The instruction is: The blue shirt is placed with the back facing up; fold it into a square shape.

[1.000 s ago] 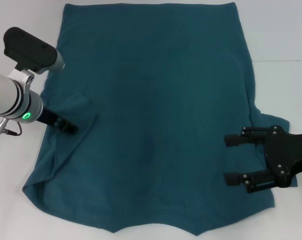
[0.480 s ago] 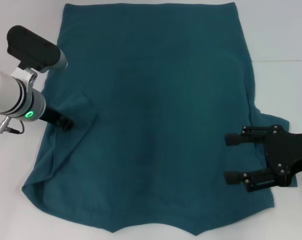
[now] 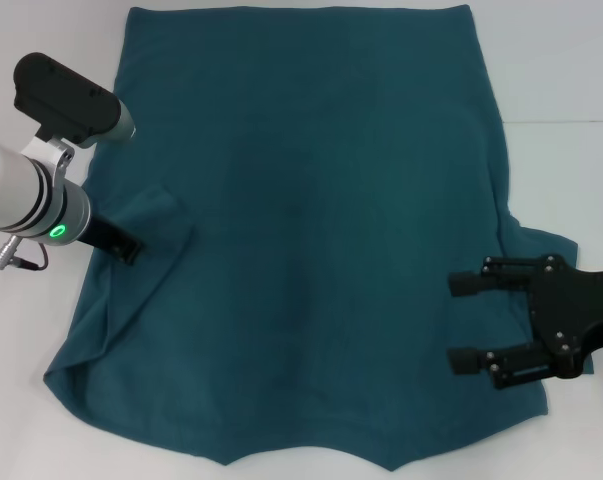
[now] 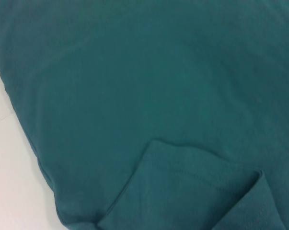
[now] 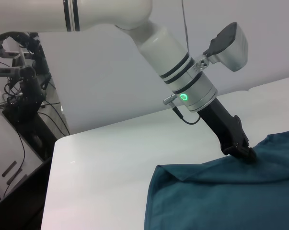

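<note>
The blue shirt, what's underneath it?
The blue shirt lies spread on a white table, which shows around its edges. Whatever is beneath its middle is covered. The left tool touches its folded sleeve; the right tool hovers open above it.

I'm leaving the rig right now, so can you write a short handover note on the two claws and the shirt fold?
Left claw: down on the blue shirt at its left sleeve, tip pressed into the cloth; whether it has gripped cannot be told.
Right claw: open, hovering over the shirt's right edge, holding nothing.
Shirt: spread flat on the white table, plain side up; left sleeve lies turned inward over the body.
Done: no body fold yet.
Left: fold both sides in, then fold to a square.
</note>
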`<state>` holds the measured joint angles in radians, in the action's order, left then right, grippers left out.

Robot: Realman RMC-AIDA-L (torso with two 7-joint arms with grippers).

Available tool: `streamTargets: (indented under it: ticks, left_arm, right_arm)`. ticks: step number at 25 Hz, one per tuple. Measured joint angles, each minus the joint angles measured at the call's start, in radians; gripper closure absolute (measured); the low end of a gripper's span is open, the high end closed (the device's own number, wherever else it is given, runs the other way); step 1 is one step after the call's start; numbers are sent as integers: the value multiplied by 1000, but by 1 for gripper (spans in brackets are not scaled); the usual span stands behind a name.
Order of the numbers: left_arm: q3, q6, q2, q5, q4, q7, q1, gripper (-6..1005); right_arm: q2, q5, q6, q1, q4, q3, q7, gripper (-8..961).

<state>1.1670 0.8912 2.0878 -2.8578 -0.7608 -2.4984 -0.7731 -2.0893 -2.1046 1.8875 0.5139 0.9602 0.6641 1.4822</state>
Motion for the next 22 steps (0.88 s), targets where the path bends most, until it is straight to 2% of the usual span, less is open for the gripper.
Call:
streamTargets:
  ticks: [14, 20, 22]
  left_arm:
    - [0, 2, -3, 0, 4, -10, 0, 928]
    - [0, 0, -5, 0, 10, -10, 0, 761]
    - [1, 0, -6, 0, 13, -8, -1, 587]
  right_arm:
    - [-1, 0, 2, -5, 0, 6, 0, 16]
    - [-2, 0, 2, -3, 0, 6, 1, 17]
    - [-2, 0, 2, -3, 0, 6, 1, 17]
